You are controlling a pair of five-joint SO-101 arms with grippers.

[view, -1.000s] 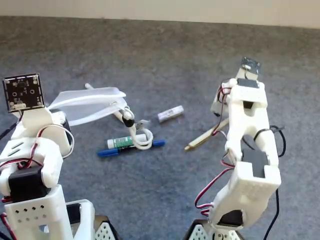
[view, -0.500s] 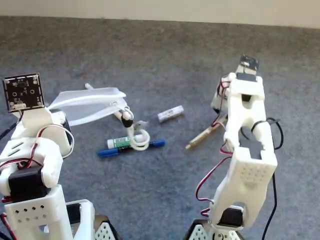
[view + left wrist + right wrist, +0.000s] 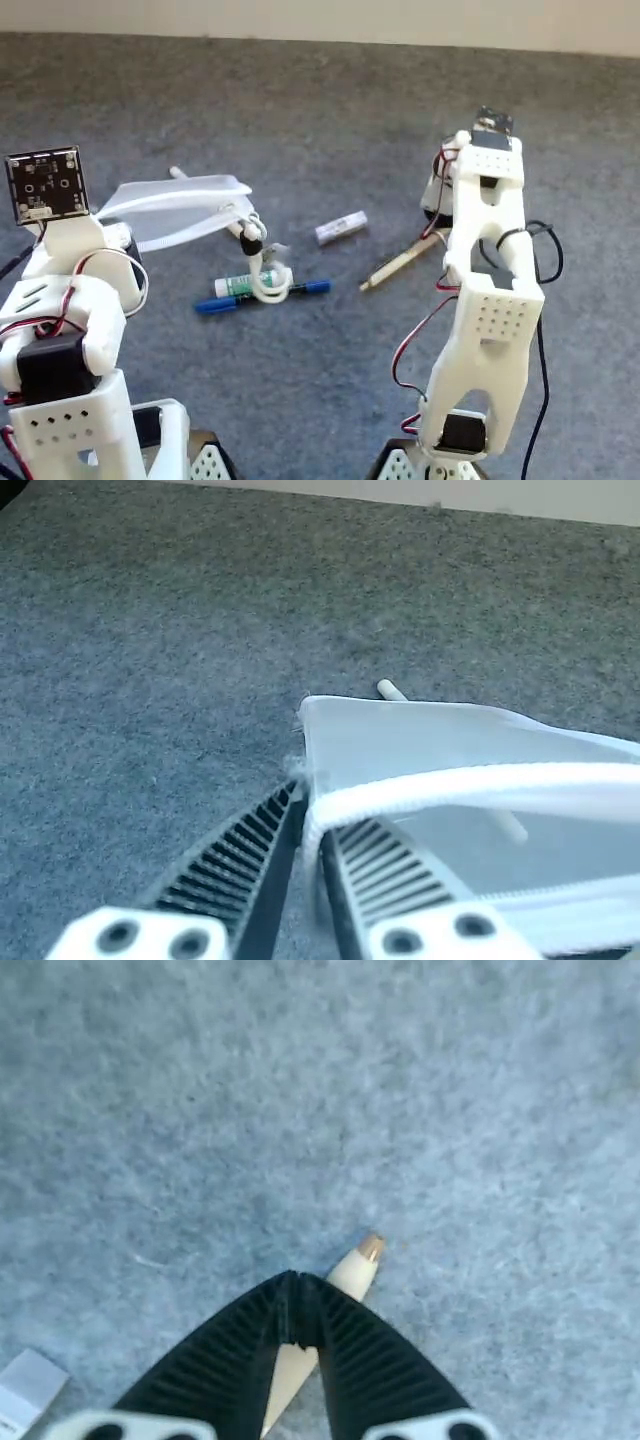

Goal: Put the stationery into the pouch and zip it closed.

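The translucent white pouch [image 3: 178, 212] hangs tilted at the left, and my left gripper [image 3: 305, 798] is shut on its zipper rim [image 3: 470, 783]. A thin white stick [image 3: 391, 690] shows at the pouch's far edge. The pouch's white cord loop [image 3: 268, 281] lies over a green-and-white glue stick [image 3: 238, 285] and a blue pen [image 3: 300, 290]. A white eraser [image 3: 341, 227] lies right of them. My right gripper [image 3: 298, 1308] is shut on nothing, just over a beige wooden pen [image 3: 353, 1267], which slants over the carpet [image 3: 395, 264] beside the right arm.
Grey carpet [image 3: 330, 110] covers the whole surface, open at the back and centre front. The right arm's tall white body [image 3: 487, 300] stands over the pen's far end. The eraser [image 3: 24, 1384] also lies close to my right gripper.
The right arm has swung forward and more upright, nudging the wooden pen slightly left and back. The pouch's cord loop has shifted a little left. The left arm has kept still.
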